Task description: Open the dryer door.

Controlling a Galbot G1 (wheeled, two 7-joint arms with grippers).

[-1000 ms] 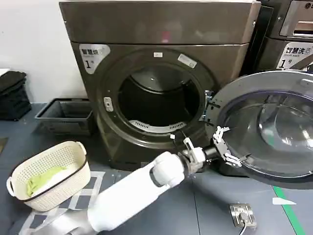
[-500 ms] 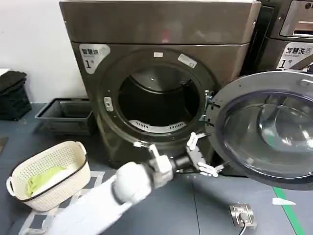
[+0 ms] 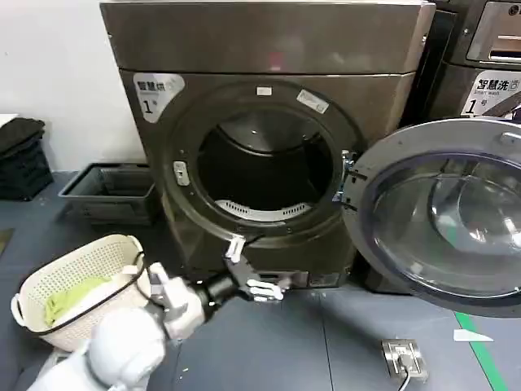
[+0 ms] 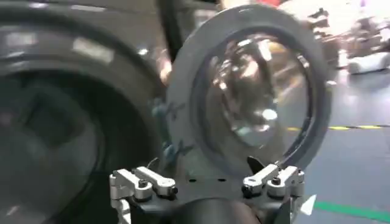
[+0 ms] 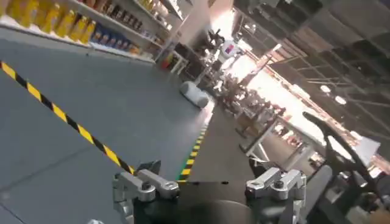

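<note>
The dryer door (image 3: pixel 383 163), with its wide chrome rim and dark glass porthole, stands swung wide to the right of the bronze-grey machine marked "1" (image 3: pixel 269 49). The drum opening (image 3: pixel 264 167) is bare and dark. My left gripper (image 3: pixel 254 270) hangs open and empty low in front of the machine, below the opening and well left of the door. In the left wrist view the door (image 4: pixel 183 91) stands ahead of the left gripper (image 4: pixel 204 167), apart from it. My right gripper (image 5: pixel 204 167) is open with nothing in it, facing away over a grey floor.
A cream basket (image 3: pixel 122 281) holding green cloth (image 3: pixel 69 300) sits on the floor at the left. A grey crate (image 3: pixel 110 191) stands beside the machine. A darker machine marked "1" (image 3: pixel 480 57) is behind the door. A floor socket plate (image 3: pixel 404 357) lies at the lower right.
My left arm has drawn back to the left, away from the door's edge to below the drum opening. The door stays wide open.
</note>
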